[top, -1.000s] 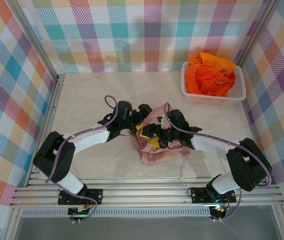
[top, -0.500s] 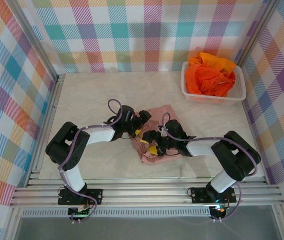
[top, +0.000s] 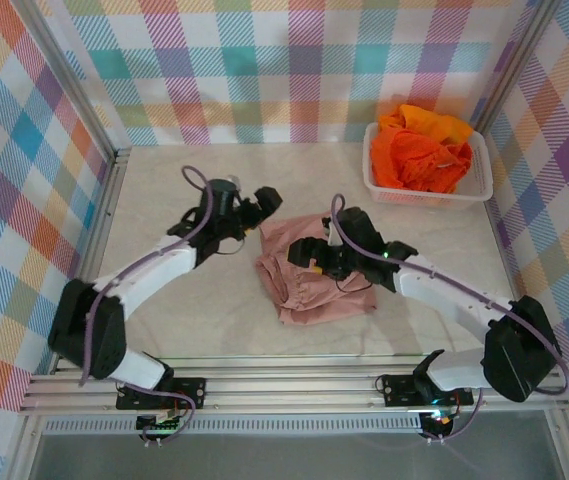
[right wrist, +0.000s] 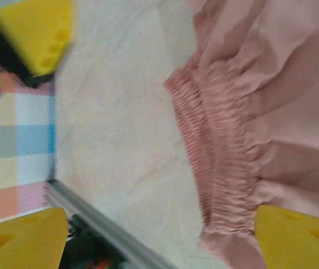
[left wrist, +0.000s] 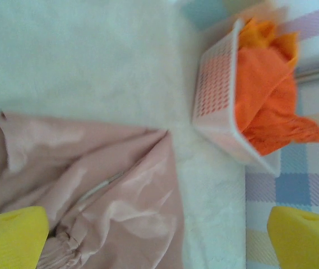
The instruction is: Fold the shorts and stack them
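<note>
Mid-table, the pink shorts (top: 324,290) lie crumpled, long axis far-to-near, waistband (right wrist: 215,162) at near-left. Right gripper (top: 311,256) hangs directly over them, jaws wide, empty — the nearer arm. Left gripper (top: 262,204) sits just far-left of them, fully open, empty. Orange shorts (top: 419,155) in basket (top: 426,198), far right.

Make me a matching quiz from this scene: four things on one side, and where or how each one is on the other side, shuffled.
Things:
1. pink shorts
2. orange shorts
3. basket
4. left gripper

Places or states:
A. piled in the basket
B. open, near the pink shorts' far left corner
C. lying mid-table
D. at the table's far right corner

Pairs: 1-C, 2-A, 3-D, 4-B
</note>
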Available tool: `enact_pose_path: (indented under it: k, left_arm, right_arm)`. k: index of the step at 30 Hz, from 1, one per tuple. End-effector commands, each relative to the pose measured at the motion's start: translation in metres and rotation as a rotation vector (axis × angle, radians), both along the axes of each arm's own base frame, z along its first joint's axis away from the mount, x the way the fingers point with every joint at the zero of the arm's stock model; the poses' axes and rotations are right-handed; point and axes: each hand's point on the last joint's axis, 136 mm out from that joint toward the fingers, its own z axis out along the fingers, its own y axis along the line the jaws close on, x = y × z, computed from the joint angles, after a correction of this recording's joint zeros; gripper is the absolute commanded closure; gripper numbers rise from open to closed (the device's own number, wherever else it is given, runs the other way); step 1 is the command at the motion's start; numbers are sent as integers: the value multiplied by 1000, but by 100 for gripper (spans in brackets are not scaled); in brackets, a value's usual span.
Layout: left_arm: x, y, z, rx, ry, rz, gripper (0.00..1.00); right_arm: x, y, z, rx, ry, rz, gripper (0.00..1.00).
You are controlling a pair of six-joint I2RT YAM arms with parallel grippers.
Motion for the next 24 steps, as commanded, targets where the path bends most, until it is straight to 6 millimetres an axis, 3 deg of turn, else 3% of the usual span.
enact_pose_path:
  k: [1, 5, 8, 14, 20, 24]
  left_arm:
    - [-18, 39, 0, 160, -3, 12, 0]
    - [-35, 74, 7, 224, -34, 52, 0]
    - [-55, 95, -2, 245, -16, 87, 0]
    - [-77, 105, -18, 267, 9, 93, 0]
    - [-85, 103, -24, 235, 9, 78, 0]
    - [-89, 103, -24, 221, 0, 77, 0]
  right_arm:
    - [-9, -29, -38, -375, 5, 95, 15]
    - [3, -10, -47, -551, -17, 150, 16]
    - [13, 13, -58, -641, -26, 191, 17]
    - [26, 43, -100, -750, 36, 222, 23]
    - [33, 37, -138, -839, 94, 210, 39]
    - [37, 9, -158, -837, 169, 180, 53]
